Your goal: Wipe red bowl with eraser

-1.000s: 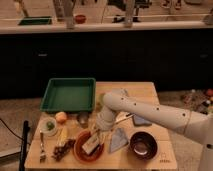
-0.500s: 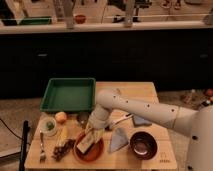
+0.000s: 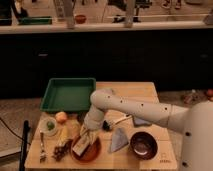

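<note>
The red bowl [image 3: 91,152] is a shallow orange-red dish near the front edge of the wooden table, left of centre. The eraser [image 3: 81,146], a pale beige block, lies tilted in the dish on its left side. My gripper [image 3: 86,135] comes down from the white arm, which reaches in from the right, and holds the eraser by its upper end.
A grey-blue folded cloth [image 3: 118,139] lies right of the dish, and a dark maroon bowl [image 3: 143,145] beyond it. A green tray [image 3: 67,93] stands at the back left. An orange fruit [image 3: 61,117], a small green-topped cup [image 3: 49,126], a fork [image 3: 42,149] and dark bits [image 3: 62,148] lie at the left.
The arm has swung left and down over the red dish. The eraser has shifted toward the dish's left side with the gripper.
</note>
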Robot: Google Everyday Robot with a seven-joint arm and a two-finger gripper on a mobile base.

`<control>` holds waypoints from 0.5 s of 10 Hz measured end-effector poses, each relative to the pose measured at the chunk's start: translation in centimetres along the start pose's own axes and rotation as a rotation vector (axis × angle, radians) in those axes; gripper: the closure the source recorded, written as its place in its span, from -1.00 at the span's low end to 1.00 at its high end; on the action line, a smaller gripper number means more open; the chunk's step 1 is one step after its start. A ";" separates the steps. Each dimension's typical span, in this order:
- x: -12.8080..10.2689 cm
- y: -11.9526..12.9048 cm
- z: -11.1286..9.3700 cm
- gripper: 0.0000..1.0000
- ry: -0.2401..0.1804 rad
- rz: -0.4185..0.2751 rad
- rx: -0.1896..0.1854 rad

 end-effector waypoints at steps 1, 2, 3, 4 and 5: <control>-0.2 0.6 -0.1 0.99 0.002 0.006 0.002; -0.4 1.5 -0.3 0.99 0.005 0.014 0.004; -0.4 2.3 -0.5 0.99 0.008 0.024 0.006; -0.3 3.3 -0.7 0.99 0.011 0.042 0.008; -0.1 3.8 -0.8 0.99 0.013 0.053 0.009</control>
